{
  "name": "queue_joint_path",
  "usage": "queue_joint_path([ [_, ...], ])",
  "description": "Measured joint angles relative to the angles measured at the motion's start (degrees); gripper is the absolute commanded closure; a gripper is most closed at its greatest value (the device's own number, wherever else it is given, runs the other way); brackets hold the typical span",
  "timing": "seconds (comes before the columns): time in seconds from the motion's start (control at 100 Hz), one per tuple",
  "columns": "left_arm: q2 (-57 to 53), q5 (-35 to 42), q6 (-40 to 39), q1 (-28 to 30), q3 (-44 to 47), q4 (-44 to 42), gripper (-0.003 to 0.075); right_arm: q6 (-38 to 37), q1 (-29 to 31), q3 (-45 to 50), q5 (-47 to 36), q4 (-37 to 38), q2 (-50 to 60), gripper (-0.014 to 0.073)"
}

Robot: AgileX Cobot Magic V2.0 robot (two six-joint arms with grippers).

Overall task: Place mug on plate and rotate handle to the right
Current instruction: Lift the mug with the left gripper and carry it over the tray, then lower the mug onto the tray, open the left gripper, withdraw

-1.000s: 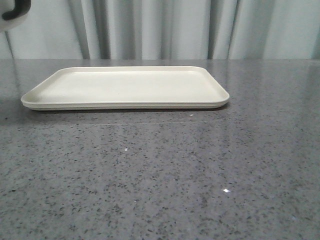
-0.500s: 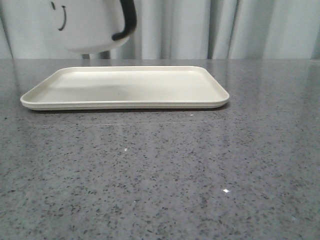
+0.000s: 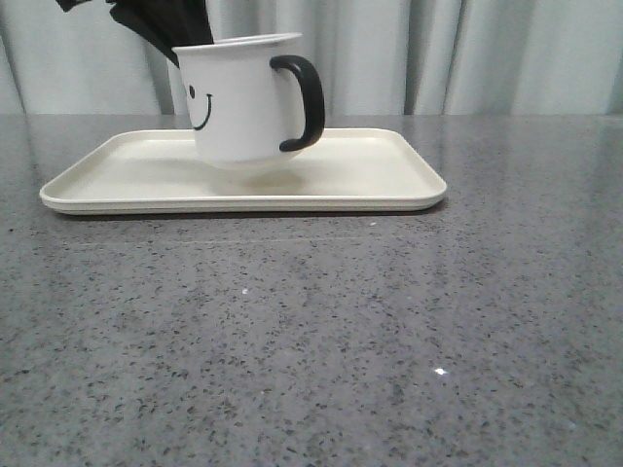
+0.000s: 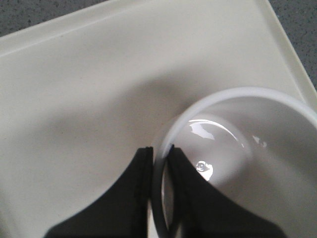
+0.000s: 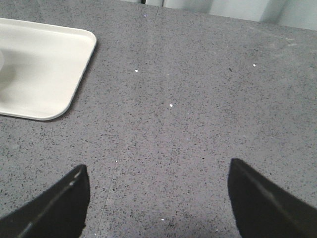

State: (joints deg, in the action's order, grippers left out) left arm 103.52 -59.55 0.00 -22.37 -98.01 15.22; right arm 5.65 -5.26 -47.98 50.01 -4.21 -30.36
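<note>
The white mug (image 3: 243,102) with a black smiley face hangs just above the cream plate (image 3: 380,180), over its middle, slightly tilted. Its black handle (image 3: 307,102) points right in the front view. My left gripper (image 3: 175,39) comes down from the upper left and is shut on the mug's rim, one finger inside and one outside. In the left wrist view the fingers (image 4: 143,188) pinch the mug's rim (image 4: 208,106) over the plate (image 4: 74,89). My right gripper (image 5: 157,173) is open over bare table, with the plate's corner (image 5: 59,64) off to its side.
The grey speckled table (image 3: 321,341) stretches in front of and to the right of the plate. A pale curtain (image 3: 487,53) hangs behind the table.
The mug has come in from the upper left and moved down and to the right, from above the plate's left end to low over its middle. The left gripper now shows.
</note>
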Motion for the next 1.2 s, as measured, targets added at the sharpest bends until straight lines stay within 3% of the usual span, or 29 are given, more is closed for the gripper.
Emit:
queue_joint_path([
  [1.03, 3.1, 1.5, 0.0, -0.5, -0.2, -0.5, 0.0734, 0.0, 0.0, 0.0, 0.0, 0.0, 0.0, 0.002],
  [1.2, 3.1, 1.4, 0.0, -0.5, -0.2, -0.5, 0.0601, 0.0, 0.0, 0.0, 0.0, 0.0, 0.0, 0.002],
])
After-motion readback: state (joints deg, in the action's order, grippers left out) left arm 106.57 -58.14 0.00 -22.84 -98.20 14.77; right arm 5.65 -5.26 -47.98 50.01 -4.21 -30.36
